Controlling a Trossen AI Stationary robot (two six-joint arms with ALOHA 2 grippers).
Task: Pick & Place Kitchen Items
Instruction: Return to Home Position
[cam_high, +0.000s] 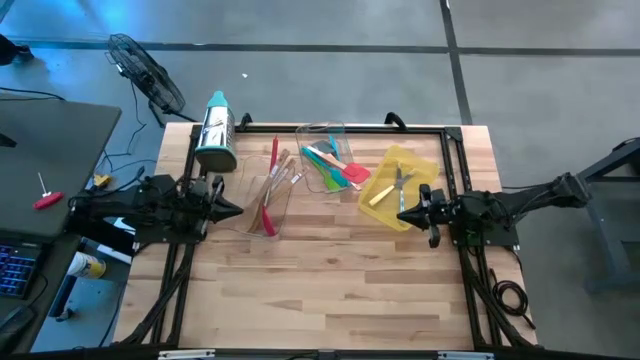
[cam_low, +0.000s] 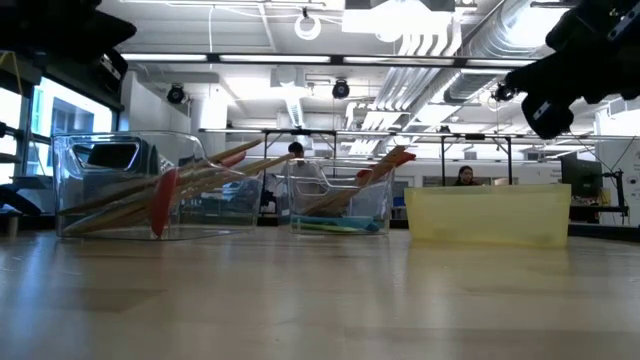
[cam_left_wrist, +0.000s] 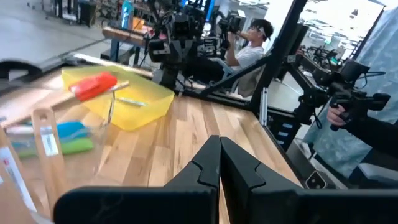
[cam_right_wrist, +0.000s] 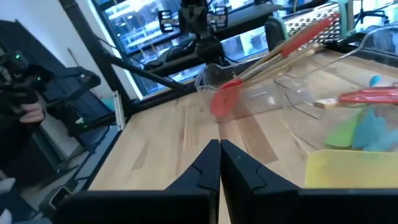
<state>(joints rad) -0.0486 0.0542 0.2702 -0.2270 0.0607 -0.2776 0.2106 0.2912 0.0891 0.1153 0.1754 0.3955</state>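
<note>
Leaning together in a clear plastic bin, slim wooden spoons and a red silicone spatula cross; the second clear bin beside it holds a teal spatula, a green spatula and a pink-red spatula — metal cutlery lies in the yellow plastic tray. Left tool and right tool hover over opposite sides of the wooden tabletop — fingers pressed together, gripping nothing.

A robotics lab: exposed ceiling ducts, concrete floor, other arm rigs (a person seated nearby)
</note>
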